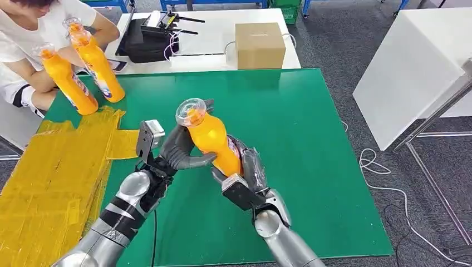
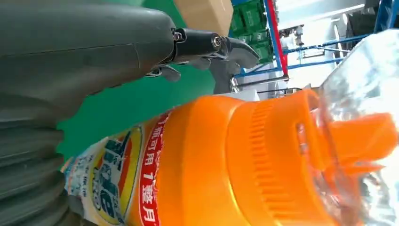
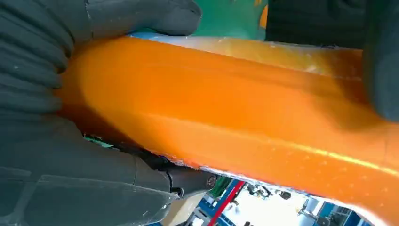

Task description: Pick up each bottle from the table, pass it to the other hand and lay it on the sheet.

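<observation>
An orange bottle (image 1: 213, 139) with a clear cap is held up above the middle of the green table (image 1: 311, 139), cap pointing up and away. My right hand (image 1: 249, 173) grips its lower body (image 3: 226, 113) from the right. My left hand (image 1: 179, 150) is open around the bottle's middle from the left; in the left wrist view one finger (image 2: 207, 44) stands off above the labelled bottle (image 2: 211, 165). The yellow sheet (image 1: 55, 167) covers the table's left side. Two more orange bottles (image 1: 67, 80) (image 1: 99, 64) stand tilted at the sheet's far end.
A person (image 1: 28, 44) sits at the far left corner, right behind the two bottles. A cardboard box (image 1: 259, 45) and black devices (image 1: 147, 41) lie on the white table beyond. A white table (image 1: 412, 67) stands to the right, with cables on the floor.
</observation>
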